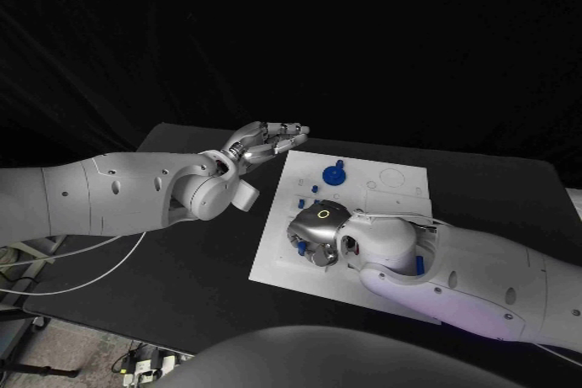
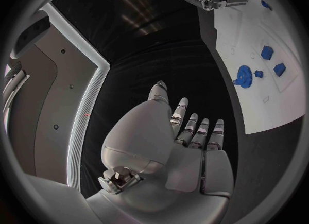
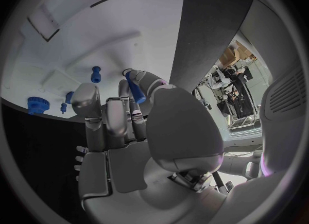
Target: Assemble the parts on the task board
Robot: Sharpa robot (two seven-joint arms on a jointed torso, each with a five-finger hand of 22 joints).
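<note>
While pinching a blue peg (image 3: 136, 91) over the task board (image 1: 400, 194), right hand (image 1: 318, 235); left hand (image 1: 261, 141) off-board, fingers (image 2: 193, 129) apart, holding nothing.

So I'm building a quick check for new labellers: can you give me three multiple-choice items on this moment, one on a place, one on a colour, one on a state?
1. Where is the left hand?
A. beside the task board, over the black table
B. flat on the board
C. under the table

2. What colour is the gear on the board?
A. red
B. blue
C. yellow

3. What is the right hand doing?
A. hanging open, away from the board
B. pressing the gear
C. holding a blue peg in its fingers over the board

Answers: 1 A, the head view shows it off the board's edge, fingers apart, holding nothing. 2 B, it is blue in the head and left wrist views. 3 C, the right wrist view shows the peg between its fingers.
</note>
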